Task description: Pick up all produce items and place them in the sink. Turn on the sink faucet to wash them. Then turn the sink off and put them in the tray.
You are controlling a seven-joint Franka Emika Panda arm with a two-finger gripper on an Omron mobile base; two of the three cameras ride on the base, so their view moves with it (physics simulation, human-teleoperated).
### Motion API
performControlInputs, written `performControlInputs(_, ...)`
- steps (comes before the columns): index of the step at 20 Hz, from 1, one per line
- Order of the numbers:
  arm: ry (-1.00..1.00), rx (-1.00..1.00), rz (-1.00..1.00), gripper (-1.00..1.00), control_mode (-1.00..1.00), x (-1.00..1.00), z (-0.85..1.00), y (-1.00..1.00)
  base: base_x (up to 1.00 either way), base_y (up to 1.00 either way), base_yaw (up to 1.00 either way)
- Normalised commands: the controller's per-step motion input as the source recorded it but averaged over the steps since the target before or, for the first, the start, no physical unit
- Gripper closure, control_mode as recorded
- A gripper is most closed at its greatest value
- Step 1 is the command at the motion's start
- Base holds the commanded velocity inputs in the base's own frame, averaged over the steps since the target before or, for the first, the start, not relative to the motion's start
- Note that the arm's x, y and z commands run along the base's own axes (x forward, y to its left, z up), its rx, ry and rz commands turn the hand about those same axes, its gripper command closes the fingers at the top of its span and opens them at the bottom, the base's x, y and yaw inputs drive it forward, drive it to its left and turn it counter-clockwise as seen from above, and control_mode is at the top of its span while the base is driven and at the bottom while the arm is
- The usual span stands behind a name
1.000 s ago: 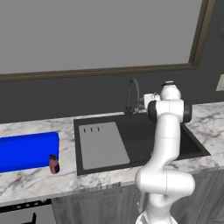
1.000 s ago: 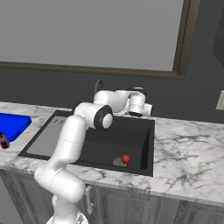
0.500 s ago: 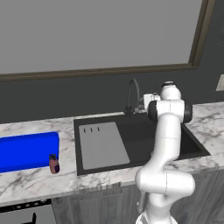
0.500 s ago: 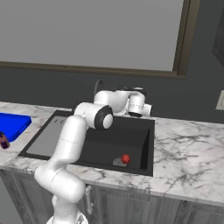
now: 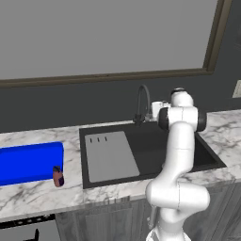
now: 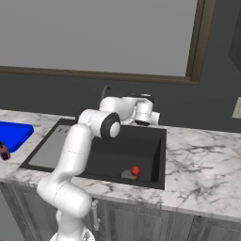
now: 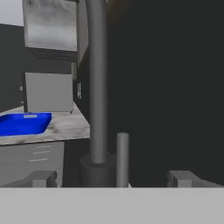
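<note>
Red and small, the produce ball (image 6: 135, 170) lies on the floor of the black sink (image 6: 151, 149), near its front wall beside the grey drain, well below and nearer than the gripper (image 7: 113, 178). The gripper hangs at the far rim with jaws spread wide and empty, the faucet (image 7: 97, 83) rising just between its fingertips (image 7: 43, 178). Far left on the counter sits the blue tray (image 5: 29, 162).

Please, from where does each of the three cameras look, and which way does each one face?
Left base view: behind the arm's left, facing the black recessed sink; arm at lower right.
Right base view: behind its right, same sink, small red ball inside; arm at lower left.
Hand view: beside the dark gooseneck faucet; fingertips below.
All share the bright blue tray.
</note>
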Motion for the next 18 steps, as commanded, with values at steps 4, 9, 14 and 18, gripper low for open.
performControlInputs(4, 0.00, -0.02, 0.00, -1.00, -1.00, 0.04, -0.06, 0.31, 0.00, 0.00, 0.00)
performControlInputs(9, 0.00, -0.01, 0.00, 1.00, -1.00, 0.03, -0.01, 0.31, 0.00, 0.00, 0.00)
performControlInputs(14, 0.00, -0.01, 0.00, 1.00, -1.00, 0.03, 0.00, 0.14, 0.00, 0.00, 0.00)
performControlInputs(18, 0.00, 0.00, -0.01, 1.00, -1.00, 0.01, 0.00, 0.00, 0.00, 0.00, 0.00)
